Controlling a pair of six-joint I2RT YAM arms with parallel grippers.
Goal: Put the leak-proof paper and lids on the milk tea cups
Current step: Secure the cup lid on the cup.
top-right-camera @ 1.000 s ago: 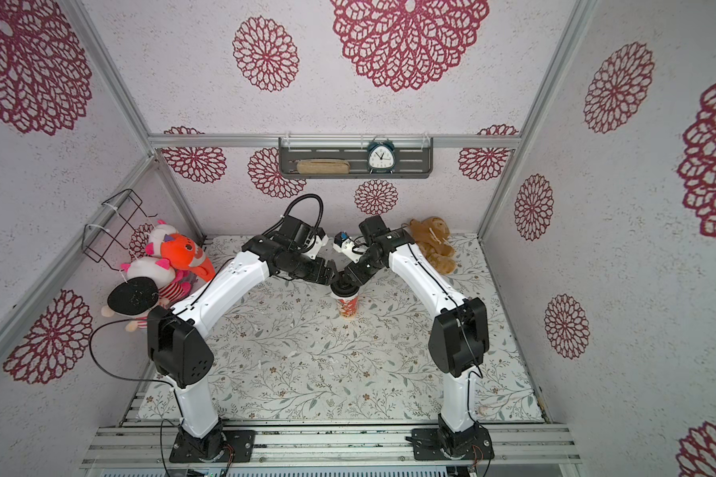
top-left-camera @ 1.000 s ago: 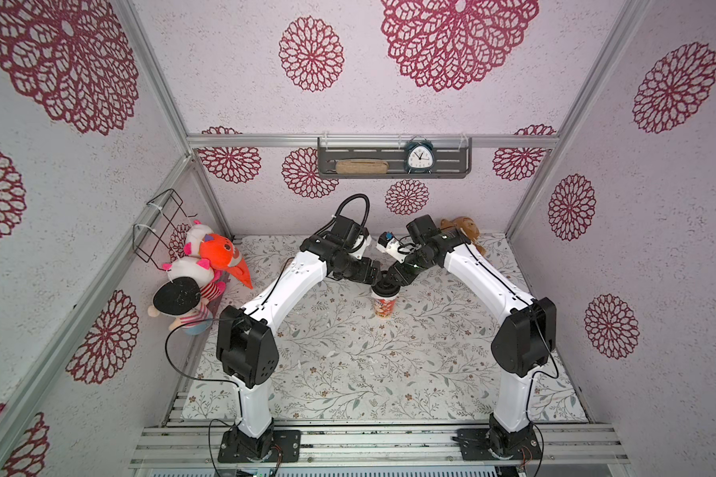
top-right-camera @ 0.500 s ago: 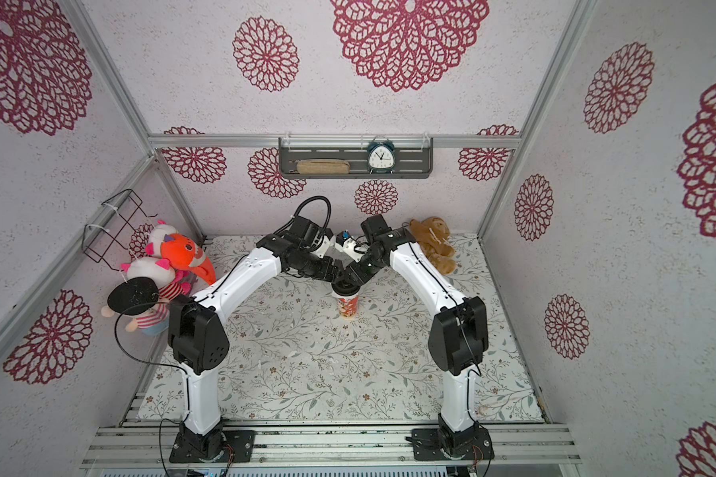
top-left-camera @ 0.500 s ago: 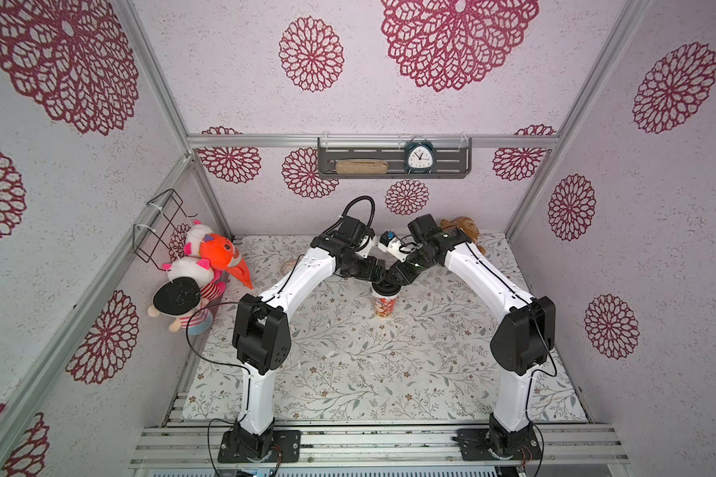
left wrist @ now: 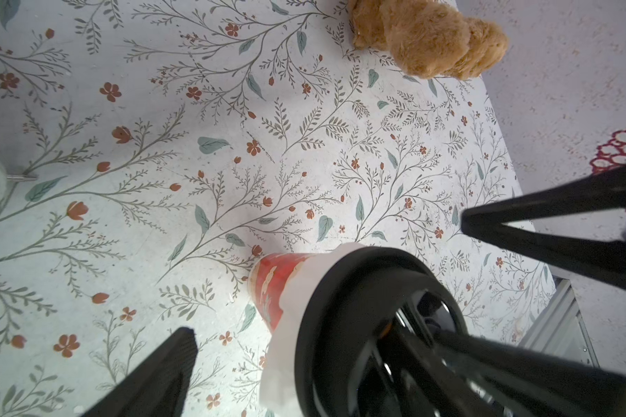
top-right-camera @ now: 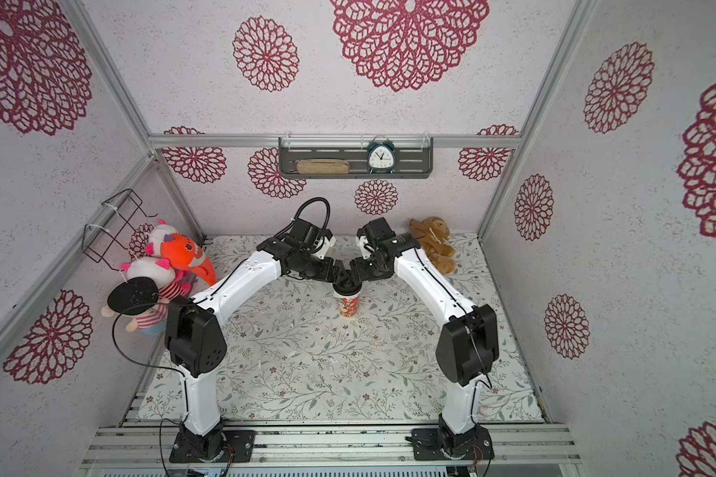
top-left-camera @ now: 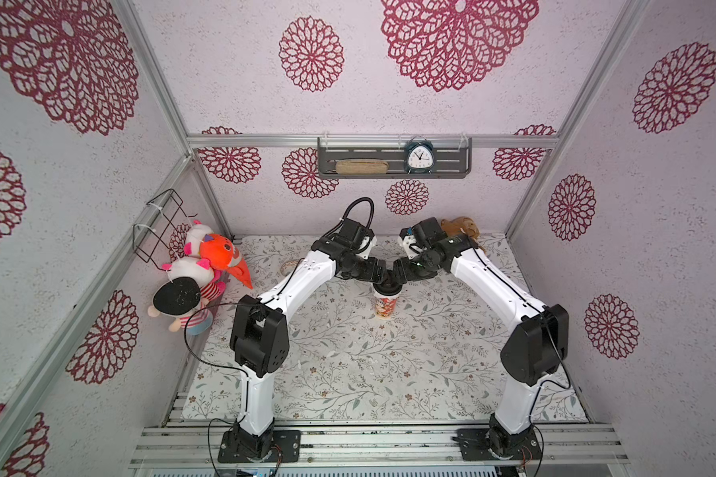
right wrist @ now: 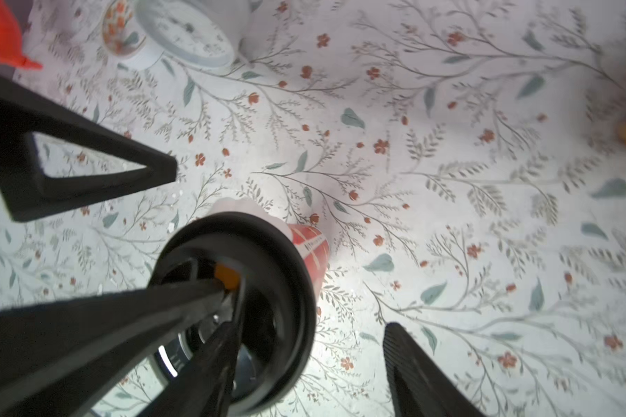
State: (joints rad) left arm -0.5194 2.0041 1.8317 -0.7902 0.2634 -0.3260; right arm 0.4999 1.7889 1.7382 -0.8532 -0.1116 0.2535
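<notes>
Left wrist, fingers (left wrist: 152, 379) spread, one in lid (left wrist: 340, 289)

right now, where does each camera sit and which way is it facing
top views: high above the arm bases, facing down toward the back wall; both show left arm, right arm, table, cup.
left wrist: on the left arm, facing down past its open jaws at lid, paper, brown toy.
right wrist: on the right arm, facing down past its open jaws at lid, white clock.
shared: both wrists see the lid on the cup.
</notes>
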